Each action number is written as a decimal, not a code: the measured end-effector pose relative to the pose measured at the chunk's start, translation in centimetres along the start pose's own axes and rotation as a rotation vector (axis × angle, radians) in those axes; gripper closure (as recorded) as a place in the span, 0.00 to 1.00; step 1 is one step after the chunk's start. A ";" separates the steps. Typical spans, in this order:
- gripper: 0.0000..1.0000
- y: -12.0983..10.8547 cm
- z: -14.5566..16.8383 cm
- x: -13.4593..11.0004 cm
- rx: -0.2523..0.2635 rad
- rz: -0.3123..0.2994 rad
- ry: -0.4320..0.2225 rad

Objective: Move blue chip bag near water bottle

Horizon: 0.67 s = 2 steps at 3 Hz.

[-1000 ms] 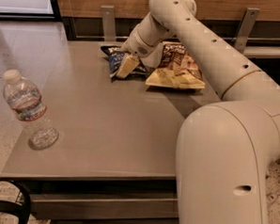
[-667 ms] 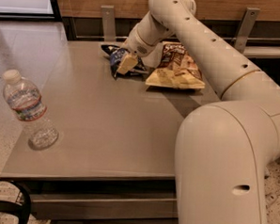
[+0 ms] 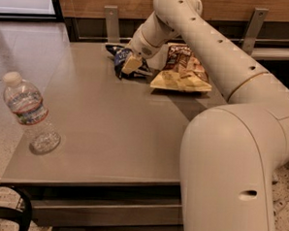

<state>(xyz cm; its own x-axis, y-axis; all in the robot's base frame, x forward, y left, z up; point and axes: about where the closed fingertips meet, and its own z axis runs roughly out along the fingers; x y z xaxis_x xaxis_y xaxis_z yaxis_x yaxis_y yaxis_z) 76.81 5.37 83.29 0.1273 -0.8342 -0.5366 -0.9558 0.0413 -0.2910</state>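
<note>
The blue chip bag point(image 3: 119, 58) lies at the far middle of the grey table point(image 3: 109, 140), dark navy and crumpled. My gripper point(image 3: 131, 65) reaches down from the right and sits right on the bag, covering its middle. The water bottle point(image 3: 30, 114), clear with a white cap and a red, white and blue label, stands upright near the table's front left edge, far from the bag.
A larger brown-and-yellow chip bag point(image 3: 182, 71) lies just right of the blue one, partly under my arm. My arm's bulky body point(image 3: 233, 175) fills the right front. Metal brackets point(image 3: 110, 21) stand behind the table. A black curved object point(image 3: 13, 203) shows at bottom left.
My gripper has stayed in place over the blue chip bag. The bottle and the brown bag have not moved.
</note>
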 end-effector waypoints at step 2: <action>1.00 0.0 0.0 0.0 0.000 0.000 0.000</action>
<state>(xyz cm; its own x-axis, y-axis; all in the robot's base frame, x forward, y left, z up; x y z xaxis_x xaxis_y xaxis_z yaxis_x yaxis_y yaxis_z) 76.80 5.37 83.32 0.1274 -0.8343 -0.5364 -0.9558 0.0413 -0.2912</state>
